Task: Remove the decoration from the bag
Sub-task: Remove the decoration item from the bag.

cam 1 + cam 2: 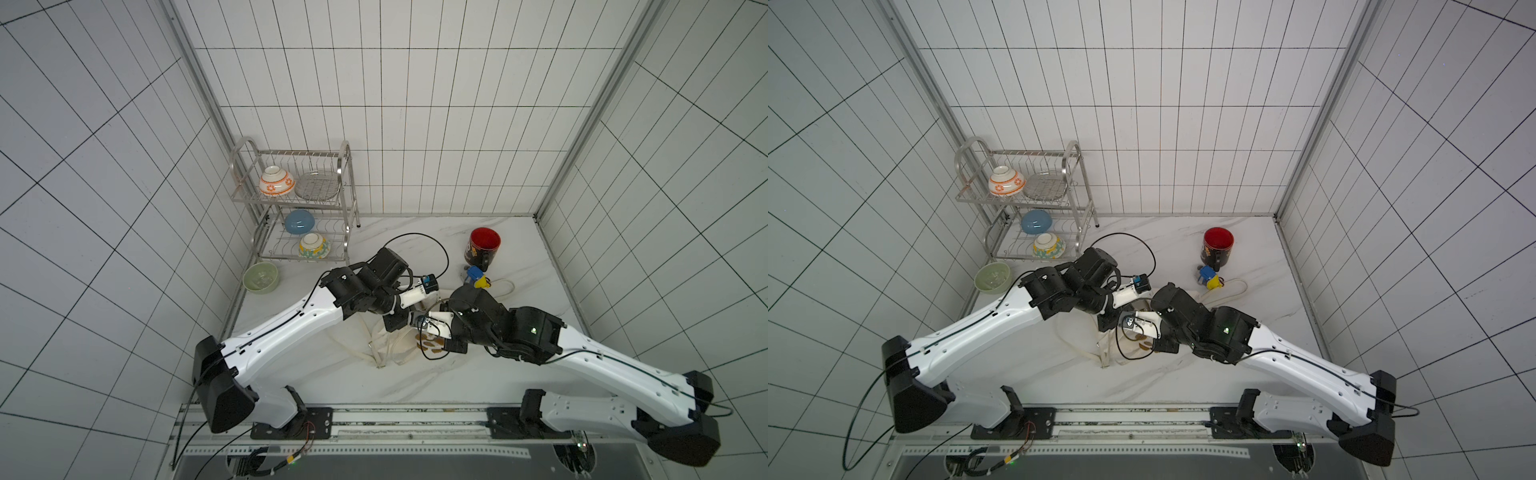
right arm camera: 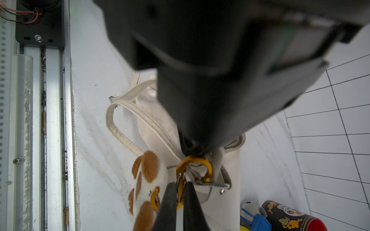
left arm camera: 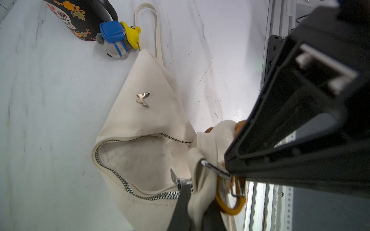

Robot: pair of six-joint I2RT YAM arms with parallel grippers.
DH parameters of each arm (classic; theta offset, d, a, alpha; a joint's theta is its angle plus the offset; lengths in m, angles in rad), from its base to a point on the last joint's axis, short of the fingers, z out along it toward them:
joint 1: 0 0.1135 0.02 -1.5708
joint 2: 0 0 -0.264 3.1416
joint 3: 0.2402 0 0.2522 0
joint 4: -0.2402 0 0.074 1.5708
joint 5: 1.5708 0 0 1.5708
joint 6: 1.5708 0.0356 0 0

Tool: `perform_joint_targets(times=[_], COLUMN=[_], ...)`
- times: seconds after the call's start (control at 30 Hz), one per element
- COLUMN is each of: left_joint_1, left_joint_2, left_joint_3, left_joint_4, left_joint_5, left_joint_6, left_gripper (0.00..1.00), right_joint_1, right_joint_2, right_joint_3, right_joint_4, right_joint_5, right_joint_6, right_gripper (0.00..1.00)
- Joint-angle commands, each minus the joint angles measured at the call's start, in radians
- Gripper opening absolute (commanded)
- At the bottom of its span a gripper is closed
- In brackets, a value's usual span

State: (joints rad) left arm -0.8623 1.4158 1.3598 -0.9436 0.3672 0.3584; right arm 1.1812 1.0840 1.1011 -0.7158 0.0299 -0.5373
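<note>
My right gripper [image 2: 179, 187] is clenched on the straight gate side of the orange carabiner [image 2: 195, 160], at the lower centre of the right wrist frame. From the fingertips the clip's long axis runs up the frame. Its curved end hooks a cream loop and metal ring of the bag [image 3: 150, 120] just beyond.

The coming move turns on that hook. I judge the clip has to work back off the loop, away from my left gripper [image 3: 195, 202], which is grasping a fold of the bag by the zip end, just beside the clip. The plush toy [image 2: 150, 170] lies at lower left, its small orange ring near the clip.

The bag rests in the middle of the desk [image 1: 415, 382], a smooth marble-look top. The mug [image 1: 484, 245] and dish rack [image 1: 299, 199] stand well apart, higher in both top views, so I have room to pull.
</note>
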Motion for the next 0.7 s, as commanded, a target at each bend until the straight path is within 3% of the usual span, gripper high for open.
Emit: perform_joint_targets(times=[0.0,0.17,0.4,0.5,0.67], left_joint_1=[-0.013,-0.012,0.029,0.081,0.089], left_joint_2=[0.006,0.003,-0.016,-0.068,-0.114], left_joint_3=[0.043,0.030,-0.010,-0.044,-0.099], left_joint_4=[0.035,0.024,0.056,0.119,0.172], left_joint_5=[0.087,0.106,-0.034,-0.011,0.033], left_joint_6=[-0.001,0.020,-0.006,-0.028,-0.023], left_gripper=[0.00,0.00,0.00,0.00,0.00], right_joint_1=[0.022,0.028,0.022,-0.013,-0.106], right_joint_2=[-0.008,-0.018,-0.069,-0.110,-0.146], right_joint_3=[-0.027,-0.052,-0.088,-0.138,-0.169], right_joint_4=[0.042,0.062,0.107,0.102,0.098], right_joint_5=[-0.048,-0.051,-0.070,-0.124,-0.205], right_joint_6=[-0.021,-0.020,0.084,0.156,0.215], right_gripper=[0.00,0.00,0.04,0.07,0.10])
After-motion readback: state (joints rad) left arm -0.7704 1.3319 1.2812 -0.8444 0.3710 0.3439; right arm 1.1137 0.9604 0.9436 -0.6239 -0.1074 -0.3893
